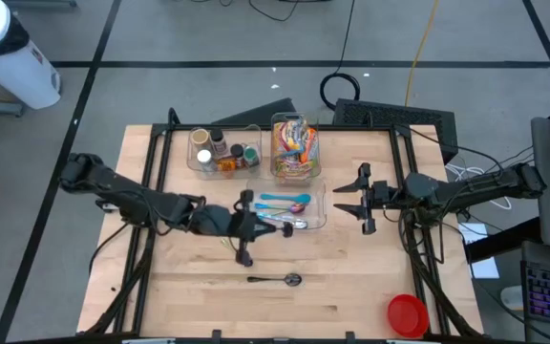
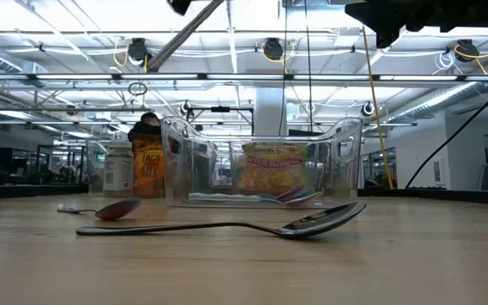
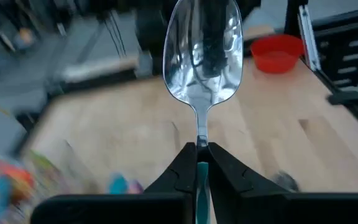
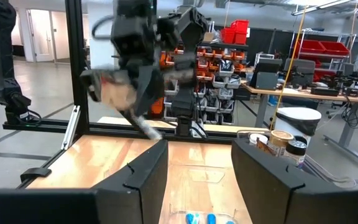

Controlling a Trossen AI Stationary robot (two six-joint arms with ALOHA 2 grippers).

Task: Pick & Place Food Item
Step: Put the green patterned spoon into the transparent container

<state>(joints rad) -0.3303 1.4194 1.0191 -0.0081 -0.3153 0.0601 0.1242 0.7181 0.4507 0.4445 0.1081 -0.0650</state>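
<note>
Spoon [image 1: 277,279] on table, red bowl [image 1: 408,314] apart

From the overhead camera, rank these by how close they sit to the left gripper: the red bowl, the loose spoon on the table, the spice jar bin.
From the left gripper:
1. Loose spoon, just toward the front edge.
2. Spice jar bin, at the back.
3. Red bowl, front right corner.

On the table [image 1: 189,306] a spoon [image 1: 277,279] lies near the front edge. A red bowl [image 1: 407,314] stands at the front right corner. Blue spoons [image 1: 285,201] lie in a clear tray [image 1: 319,216], with spice jars [image 1: 220,151] behind it.
</note>
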